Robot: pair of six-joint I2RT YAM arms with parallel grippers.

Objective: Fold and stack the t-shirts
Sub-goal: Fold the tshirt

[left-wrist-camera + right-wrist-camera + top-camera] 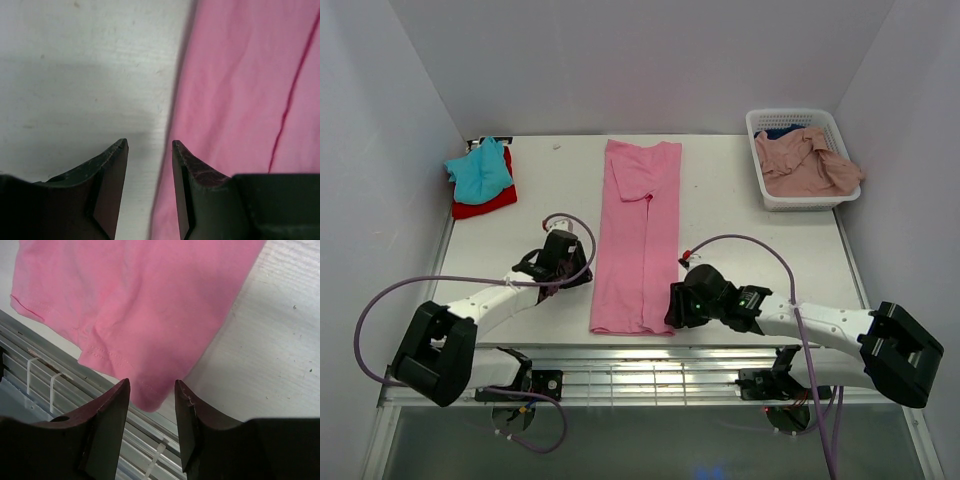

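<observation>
A bright pink t-shirt lies on the table as a long narrow strip, sleeves folded in, hem at the near edge. My left gripper stands open at the strip's left edge; in the left wrist view bare table and that pink edge show between its fingers. My right gripper is open at the hem's near right corner, which shows in the right wrist view as a pink corner lying just short of the table edge. A teal t-shirt lies on a red one at the back left.
A white lattice basket at the back right holds a dusty salmon-pink shirt over something dark blue. A metal rail runs along the table's near edge. White walls close the sides and back.
</observation>
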